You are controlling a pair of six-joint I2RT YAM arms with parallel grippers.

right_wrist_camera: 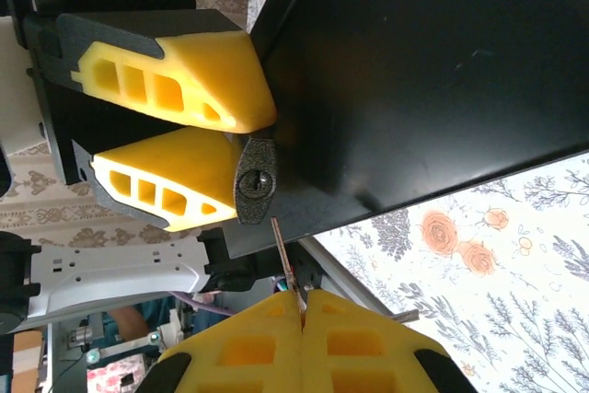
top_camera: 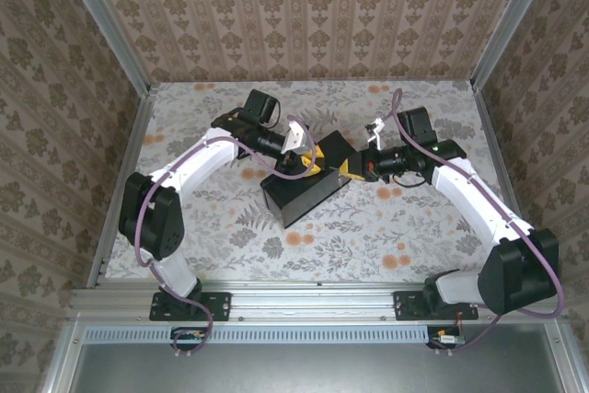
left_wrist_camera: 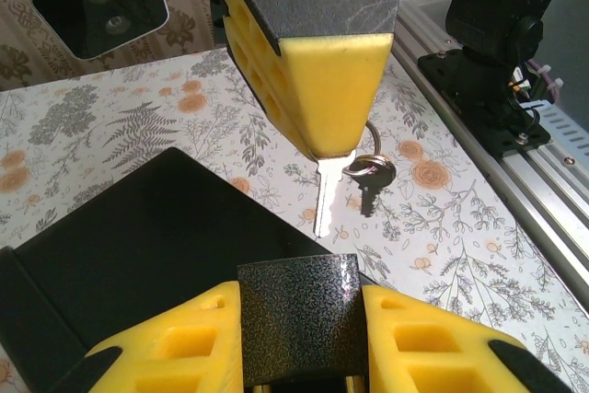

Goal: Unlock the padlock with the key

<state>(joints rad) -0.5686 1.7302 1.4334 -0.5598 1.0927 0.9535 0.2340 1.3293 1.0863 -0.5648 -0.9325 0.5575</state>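
Just off the black box's [right_wrist_camera: 433,71] edge, the left gripper [right_wrist_camera: 250,135] is clamping the dark speckled padlock [right_wrist_camera: 256,183], keyhole facing outward, while the right gripper [right_wrist_camera: 302,306] is pinching the silver key [right_wrist_camera: 285,260] tight and holding its tip just beside the padlock.

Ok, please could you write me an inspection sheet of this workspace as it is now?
Surface: floral-patterned table cover, flat.
Job's things: small dark speckled metal padlock held up, keyhole toward the silver key; key tip near it, not inserted.
Clutter: black rectangular box; ring with second dark key hanging.
Grippers: left gripper shut on padlock; right gripper shut on key.
Cables: purple cables along both arms.
Surroundings: patterned wallpaper walls, metal rail at near edge.
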